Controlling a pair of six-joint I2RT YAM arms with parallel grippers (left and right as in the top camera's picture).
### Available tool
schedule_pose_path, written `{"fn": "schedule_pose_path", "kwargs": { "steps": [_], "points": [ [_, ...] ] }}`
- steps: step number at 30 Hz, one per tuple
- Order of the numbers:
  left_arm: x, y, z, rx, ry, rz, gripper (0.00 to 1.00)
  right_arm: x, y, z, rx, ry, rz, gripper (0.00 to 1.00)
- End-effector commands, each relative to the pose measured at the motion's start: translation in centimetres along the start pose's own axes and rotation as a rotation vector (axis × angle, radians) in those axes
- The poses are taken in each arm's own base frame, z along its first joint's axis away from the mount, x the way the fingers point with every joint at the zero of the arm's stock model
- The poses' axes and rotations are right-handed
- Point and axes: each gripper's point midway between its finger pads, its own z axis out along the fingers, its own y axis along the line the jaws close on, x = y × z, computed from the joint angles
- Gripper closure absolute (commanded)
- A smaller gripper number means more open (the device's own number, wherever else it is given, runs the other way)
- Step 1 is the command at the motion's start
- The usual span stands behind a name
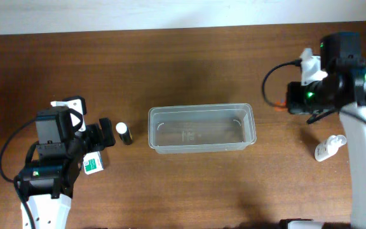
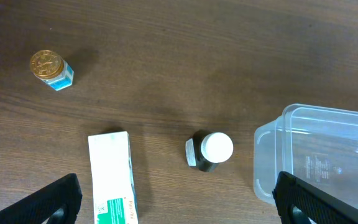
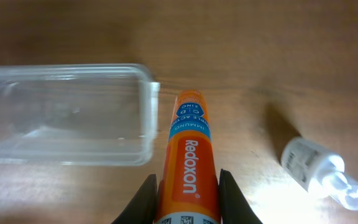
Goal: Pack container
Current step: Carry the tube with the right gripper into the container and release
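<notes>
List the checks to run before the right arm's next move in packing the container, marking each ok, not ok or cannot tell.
1. Redoxon tube held in the right gripper, fingers on both sides: ok.
2. The container is empty, with room for the tube: ok.
3. Tube over the container's opening: not ok, it is outside the end wall.
4. The left gripper is open and off the container: ok.
5. Tube high enough to clear the rim: cannot tell.
</notes>
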Motion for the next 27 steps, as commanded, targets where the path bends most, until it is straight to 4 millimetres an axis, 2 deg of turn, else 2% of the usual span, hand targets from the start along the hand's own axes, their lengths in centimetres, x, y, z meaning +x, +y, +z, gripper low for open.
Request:
{"fn": "schedule_pose_path", "kwargs": {
  "steps": [1,5,13,16,22,27],
  "points": [
    [-0.9,-0.3,-0.5,0.012,-0.023,0.009,0.01,-0.1,2.9,0.1,-0.045,-0.001,-0.092,0.86],
    [-0.9,-0.3,-0.5,0.012,-0.023,0.009,0.01,-0.1,5.3,1.7,-0.071,0.036,-0.136,0.86],
    [-0.8,-0.3,-0.5,0.012,-0.022,0.009,0.0,0.7,8.5,7.2,-0.084,0.195,-0.185,0.85],
    [-0.9,-0.3,-0.5,0.012,-0.023,0.009,0.01,1.1,8.6,9.4,-0.074,0.261,-0.184,0.85],
    [-0.9,-0.3,-0.5,0.011,-0.023,0.009,0.01,0.9,7.3,13.9,0.014,0.331,-0.152,0.86],
    [-0.9,0.3,-0.5,-0.023,-0.027,0.009,0.0,0.1,7.5,16.4,0.015,0.323,-0.153,0.85]
  ]
}}
